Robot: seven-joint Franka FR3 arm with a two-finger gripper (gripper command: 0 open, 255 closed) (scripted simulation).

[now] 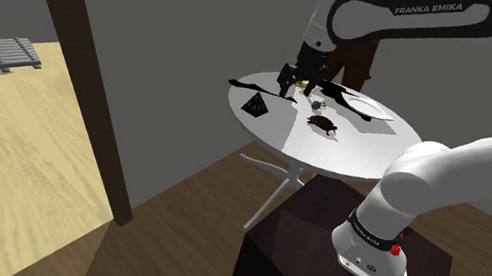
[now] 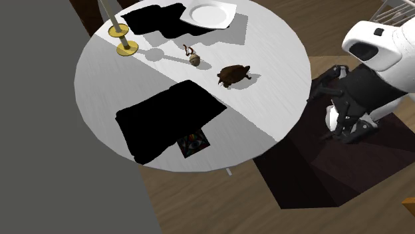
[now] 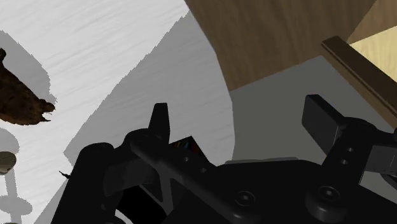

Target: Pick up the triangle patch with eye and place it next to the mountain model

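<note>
The triangle patch [image 2: 193, 143], dark with a coloured eye, lies flat near the edge of the round white table [image 2: 279, 60]; it also shows as a dark triangle [image 1: 258, 103]. A brown turtle figure is near the table's middle [image 1: 323, 124]. My gripper [image 1: 292, 87] hangs well above the table, open, with nothing between its fingers. In the wrist view the gripper [image 3: 240, 114] has its fingers apart; a sliver of the patch [image 3: 186, 146] shows by one finger and the turtle figure [image 3: 22, 102] lies off to the side.
A white plate [image 2: 209, 13], a yellow candle holder [image 2: 123, 40] and a small round trinket [image 2: 194, 58] also stand on the table. Black ragged-edged objects [image 2: 166, 119] lie across it. A dark post [image 1: 85, 90] stands at the shoulder view's left.
</note>
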